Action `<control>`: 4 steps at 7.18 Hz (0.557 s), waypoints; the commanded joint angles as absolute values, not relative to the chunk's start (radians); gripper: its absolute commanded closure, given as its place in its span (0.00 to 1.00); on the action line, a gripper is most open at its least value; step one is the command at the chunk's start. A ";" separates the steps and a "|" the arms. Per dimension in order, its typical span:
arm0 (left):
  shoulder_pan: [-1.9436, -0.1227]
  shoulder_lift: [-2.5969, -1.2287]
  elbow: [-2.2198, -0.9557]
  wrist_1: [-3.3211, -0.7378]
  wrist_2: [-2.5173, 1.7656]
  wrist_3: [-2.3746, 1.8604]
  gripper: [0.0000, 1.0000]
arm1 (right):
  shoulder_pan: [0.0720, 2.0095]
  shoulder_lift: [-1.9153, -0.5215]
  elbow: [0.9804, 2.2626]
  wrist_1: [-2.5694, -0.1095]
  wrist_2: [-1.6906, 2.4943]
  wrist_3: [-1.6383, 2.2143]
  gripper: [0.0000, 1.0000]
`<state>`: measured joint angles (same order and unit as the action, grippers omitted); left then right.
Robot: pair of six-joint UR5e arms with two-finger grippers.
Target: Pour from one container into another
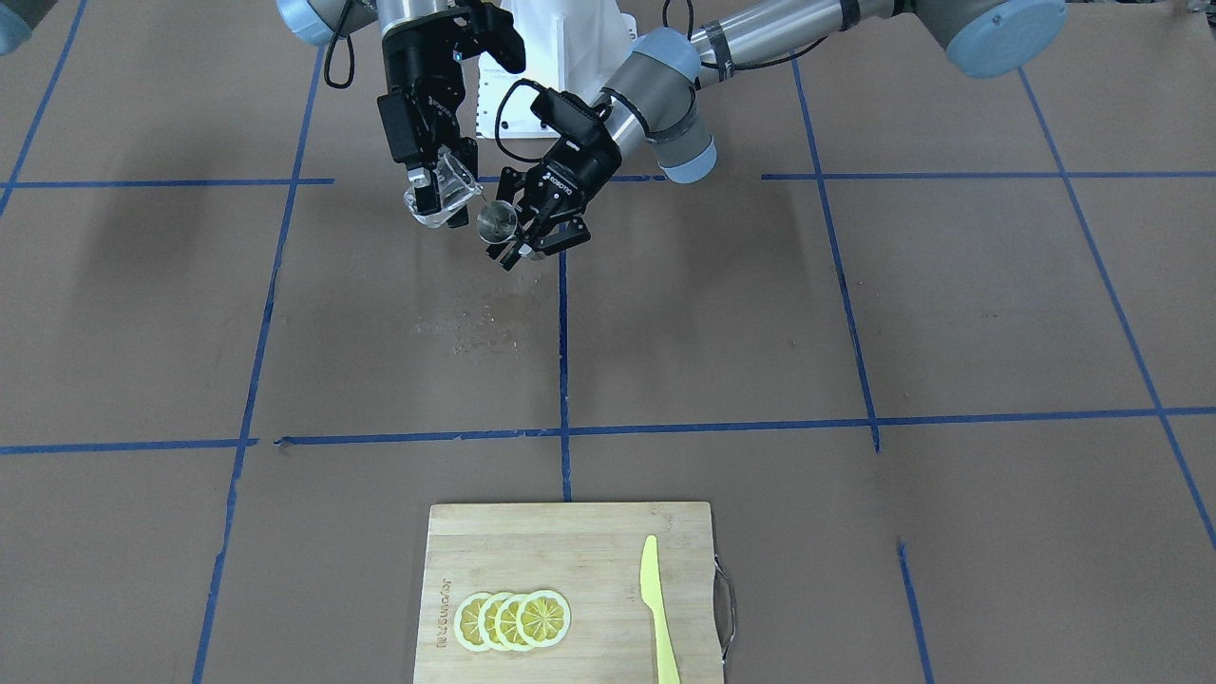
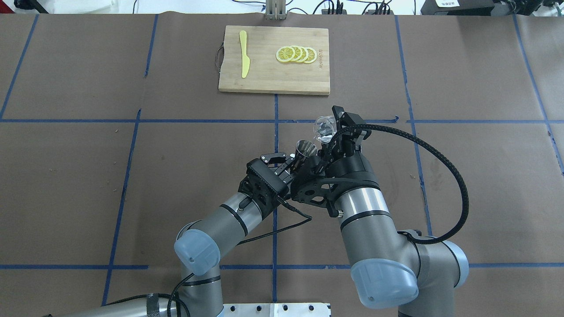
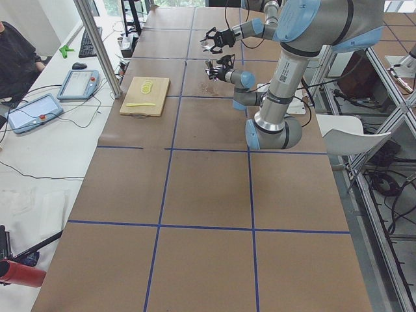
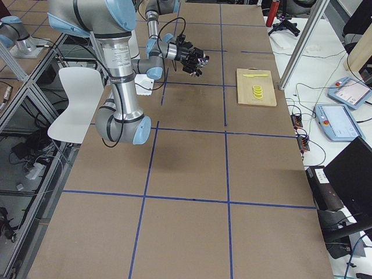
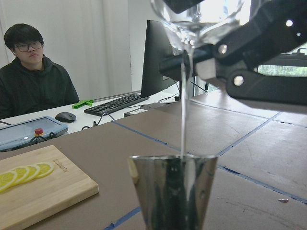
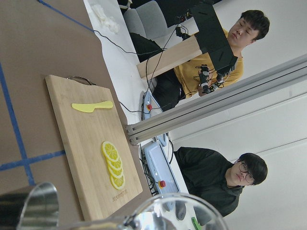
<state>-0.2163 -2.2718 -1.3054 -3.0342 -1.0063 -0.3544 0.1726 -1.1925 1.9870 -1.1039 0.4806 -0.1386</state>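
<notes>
A clear glass [image 1: 443, 194] hangs tilted above the table, and my right gripper [image 1: 439, 182] is shut on it. Just below and beside it is a small metal cup [image 1: 496, 220], upright, with my left gripper [image 1: 528, 237] shut on it. In the left wrist view a thin stream of clear liquid [image 5: 183, 105] runs from the glass [image 5: 196, 17] down into the metal cup [image 5: 172, 191]. From overhead the glass [image 2: 324, 128] sits just right of the cup [image 2: 305, 148], both over the table's middle. The right wrist view catches the glass's rim [image 6: 177, 211] and the cup's edge [image 6: 29, 207].
A wooden cutting board [image 1: 532, 541] lies at the table's operator-side edge with several lemon slices [image 1: 513, 620] and a yellow knife [image 1: 657, 608]. A wet patch [image 1: 465, 328] marks the brown paper below the grippers. People sit beyond the table's edge in the wrist views.
</notes>
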 commanded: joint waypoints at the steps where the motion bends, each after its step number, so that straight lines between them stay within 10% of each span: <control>1: -0.216 -2.272 -1.305 -3.034 -1.006 -0.354 1.00 | 0.160 -1.178 1.985 -1.134 0.453 -0.140 1.00; 4: -0.216 -2.272 -1.304 -3.034 -1.006 -0.354 1.00 | 0.153 -1.178 1.976 -1.135 0.436 -0.140 1.00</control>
